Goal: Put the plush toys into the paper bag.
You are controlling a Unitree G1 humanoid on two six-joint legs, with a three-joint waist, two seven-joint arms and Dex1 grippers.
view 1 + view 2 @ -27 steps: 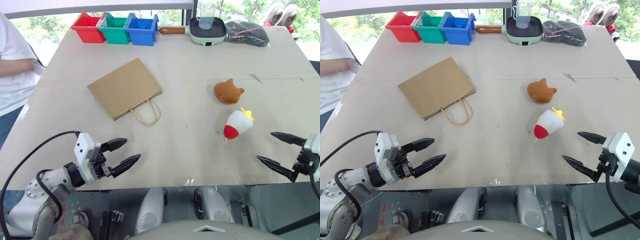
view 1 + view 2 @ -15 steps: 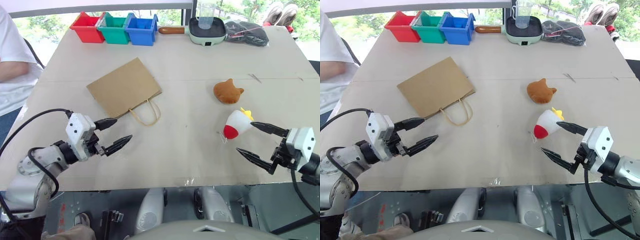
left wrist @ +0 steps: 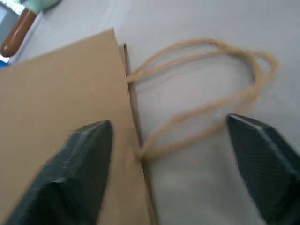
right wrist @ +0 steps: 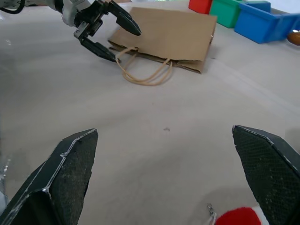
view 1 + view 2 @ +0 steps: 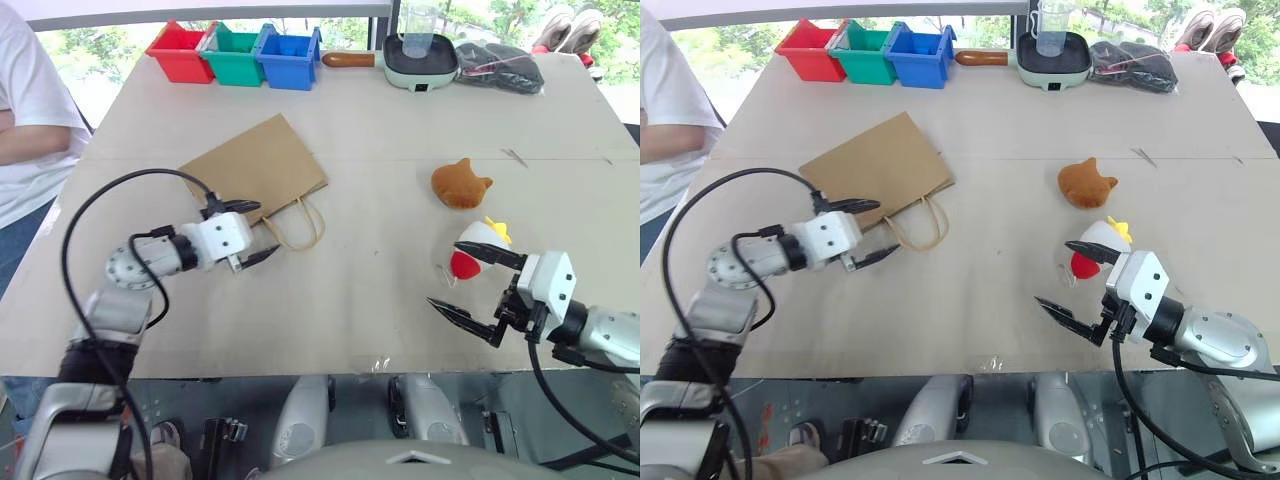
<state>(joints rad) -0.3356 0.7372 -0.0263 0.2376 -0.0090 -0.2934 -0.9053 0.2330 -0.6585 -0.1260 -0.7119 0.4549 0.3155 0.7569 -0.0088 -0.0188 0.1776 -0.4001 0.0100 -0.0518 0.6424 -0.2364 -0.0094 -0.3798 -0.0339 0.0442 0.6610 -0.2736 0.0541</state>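
Lowest in the frame, the right tool point(image 5: 472, 284) stands wide, its two black tapered fingers empty, one reaching up beside the cone toy point(image 5: 470, 250), the other spread over bare counter point(image 5: 360, 300). The cone toy is soft white plush with a red base and a yellow tuft; it lies tilted at right of centre, its long axis running from the red end at lower left to the tuft at upper right. Left of centre, the left tool point(image 5: 252, 232) is partly spread and holds nothing; one finger lies over the near edge of the bag point(image 5: 255, 172), the other by the rope handles point(image 5: 296, 225). The bag is flat brown kraft paper, lying as a slanted rectangle with its mouth and two thin tan loops toward the lower right. Above the cone toy, apart from it, sits the cat toy point(image 5: 459, 185), rounded orange-brown plush with small ears pointing to the right. A person's white sleeve point(image 5: 25, 120) shows at the left edge. Along the far edge stand red point(image 5: 178, 52), green point(image 5: 231, 56) and blue point(image 5: 288, 57) plastic bins, then a pale green pan point(image 5: 420, 60) with a brown handle and a clear cup in it, and a dark bundle point(image 5: 500, 68).
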